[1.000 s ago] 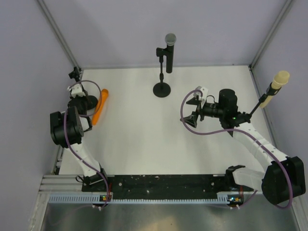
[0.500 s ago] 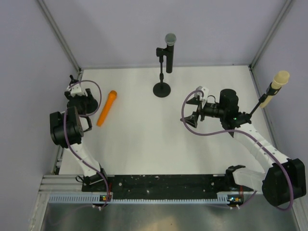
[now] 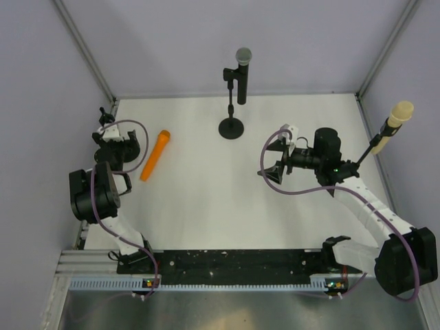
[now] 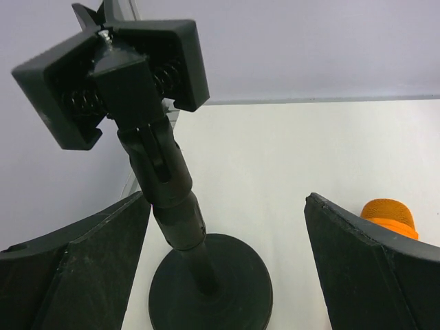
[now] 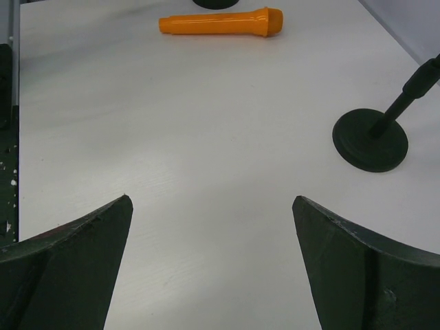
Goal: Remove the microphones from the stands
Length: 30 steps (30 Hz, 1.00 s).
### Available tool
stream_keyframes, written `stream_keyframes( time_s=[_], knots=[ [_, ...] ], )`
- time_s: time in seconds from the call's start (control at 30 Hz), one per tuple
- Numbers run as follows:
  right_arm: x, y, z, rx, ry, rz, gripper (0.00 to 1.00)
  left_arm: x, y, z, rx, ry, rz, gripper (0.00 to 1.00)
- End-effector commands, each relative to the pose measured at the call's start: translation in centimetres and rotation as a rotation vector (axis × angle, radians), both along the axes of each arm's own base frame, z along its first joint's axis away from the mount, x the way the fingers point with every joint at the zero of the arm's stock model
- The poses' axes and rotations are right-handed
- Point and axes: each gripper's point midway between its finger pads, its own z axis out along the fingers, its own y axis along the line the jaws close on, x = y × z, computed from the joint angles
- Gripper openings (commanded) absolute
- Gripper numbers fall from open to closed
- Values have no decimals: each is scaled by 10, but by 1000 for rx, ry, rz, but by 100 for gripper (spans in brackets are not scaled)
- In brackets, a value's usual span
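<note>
Orange microphone (image 3: 155,155) flat, near left table (image 3: 206,206) edge

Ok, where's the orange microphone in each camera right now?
Top external: the orange microphone lies flat on the left side of the white table.
Left wrist: only its head shows, at the lower right, partly hidden.
Right wrist: it lies along the top edge.
Shared landmark: the empty stand, at the far left in the top view. It is probably the dark sliver above the microphone in the right wrist view.
</note>
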Motion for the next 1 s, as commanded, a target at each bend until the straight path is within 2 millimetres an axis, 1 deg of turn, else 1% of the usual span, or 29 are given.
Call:
stream_keyframes(
  time_s=[0.0,0.2,0.3,0.4,0.5,0.53,0.57,0.67,0.7,0.73,0.9,0.93,0.97],
  knots=[
    [-5,0,15,31,-51,26,99,-14,-6,29,64,-64,-19,99],
    [-9,-1,23,39,-78,28,99,-33,-2,32,50,-19,37,99],
    [-9,-2,25,43,-90,23,99,-45,-5,35,41,5,48,99],
    [0,-4,30,53,-109,-27,99,-59,-10,37,21,36,49,99],
    [13,-9,31,49,-123,-102,99,-72,-21,38,7,82,18,99],
    [18,-12,32,50,-128,-132,98,-76,-24,41,2,88,12,99],
    [23,-14,34,51,-137,-161,98,-81,-28,40,-4,109,-1,99],
    [34,-21,38,54,-150,-233,98,-99,-44,45,-6,131,-53,99],
    [36,-22,40,55,-155,-250,98,-106,-50,52,5,119,-70,99],
    [39,-24,43,58,-166,-271,98,-111,-57,53,13,123,-98,99],
    [45,-34,58,68,-216,-344,98,-141,-84,67,85,122,-199,99],
    [45,-36,62,70,-229,-353,98,-147,-90,65,89,139,-229,99],
    [45,-37,65,69,-243,-360,98,-149,-97,73,105,131,-262,99]
  ],
)
